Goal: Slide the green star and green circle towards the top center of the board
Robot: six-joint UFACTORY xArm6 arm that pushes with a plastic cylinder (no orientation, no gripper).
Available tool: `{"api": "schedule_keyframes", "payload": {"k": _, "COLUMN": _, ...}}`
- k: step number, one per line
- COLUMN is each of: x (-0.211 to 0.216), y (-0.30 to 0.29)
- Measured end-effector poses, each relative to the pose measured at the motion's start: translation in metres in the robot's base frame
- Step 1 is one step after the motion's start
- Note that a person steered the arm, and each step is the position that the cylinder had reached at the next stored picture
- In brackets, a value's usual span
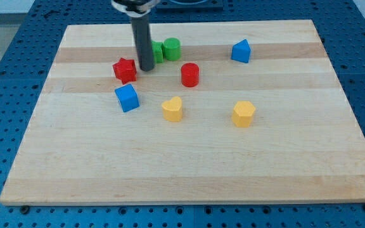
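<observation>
The green circle point(172, 48) sits near the board's top, left of centre. The green star point(157, 52) lies just left of it, touching it and partly hidden behind my rod. My tip point(147, 68) rests on the board just below-left of the green star, between it and the red star point(125, 69).
A red cylinder point(190, 75) stands below-right of the green circle. A blue cube point(127, 97) lies below the red star. A yellow heart point(172, 109) and a yellow hexagon point(243, 114) sit mid-board. A blue triangular block point(241, 51) is at upper right. The wooden board point(189, 171) rests on a blue perforated table.
</observation>
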State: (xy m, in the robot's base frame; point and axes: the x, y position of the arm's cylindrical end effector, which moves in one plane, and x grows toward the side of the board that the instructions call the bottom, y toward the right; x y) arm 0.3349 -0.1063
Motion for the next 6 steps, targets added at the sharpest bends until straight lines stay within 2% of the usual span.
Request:
{"api": "schedule_keyframes", "payload": {"k": 2, "x": -0.003, "y": -0.020}}
{"api": "schedule_keyframes", "payload": {"k": 3, "x": -0.018, "y": -0.016}}
{"api": "schedule_keyframes", "payload": {"k": 6, "x": -0.021, "y": 0.024}}
